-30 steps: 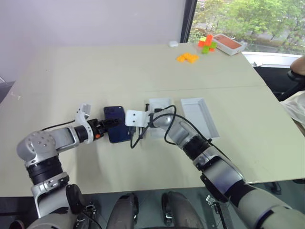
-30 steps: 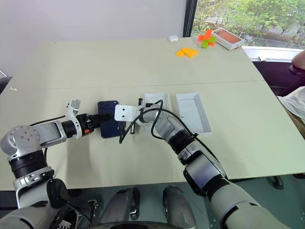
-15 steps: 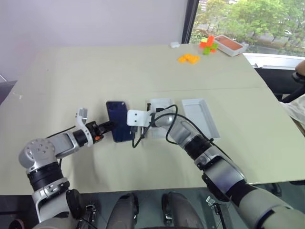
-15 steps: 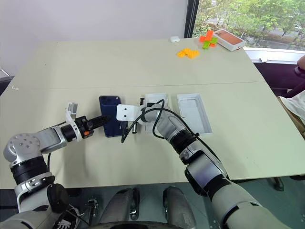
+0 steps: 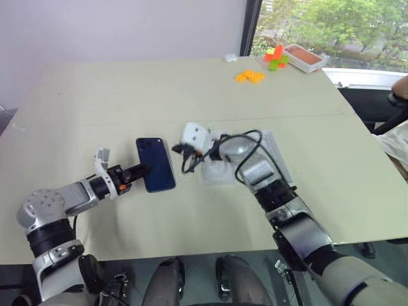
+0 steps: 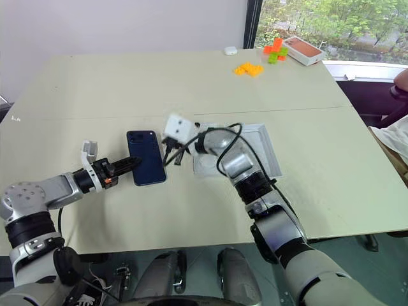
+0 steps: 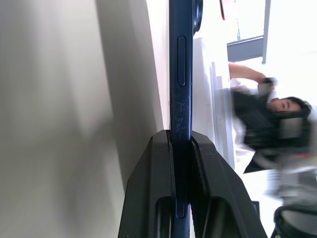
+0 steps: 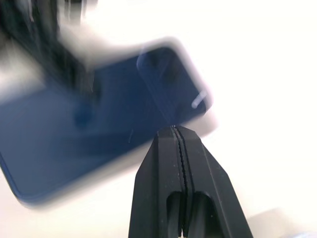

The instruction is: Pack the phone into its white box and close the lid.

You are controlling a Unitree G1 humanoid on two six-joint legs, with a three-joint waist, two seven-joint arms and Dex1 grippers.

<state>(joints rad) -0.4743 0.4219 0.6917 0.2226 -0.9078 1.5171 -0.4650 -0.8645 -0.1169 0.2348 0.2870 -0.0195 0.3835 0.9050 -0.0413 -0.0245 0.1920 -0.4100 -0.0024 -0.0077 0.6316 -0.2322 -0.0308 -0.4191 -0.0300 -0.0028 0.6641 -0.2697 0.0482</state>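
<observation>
Left gripper [image 7: 181,148] pinches the navy phone [image 5: 155,164] by its near edge, phone held about flat just above the table [image 5: 127,95], left of the white box [image 5: 217,171] so it can be carried over. Right gripper [image 8: 179,136] pressed together, empty, raised beside the phone, likely out of the way. Lid [image 6: 266,150] lies open-side up next to the box

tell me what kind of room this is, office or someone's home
Probably an office or lab meeting room: a large plain beige table, a tall window with trees outside, and a person seated at the table's edge.
</observation>
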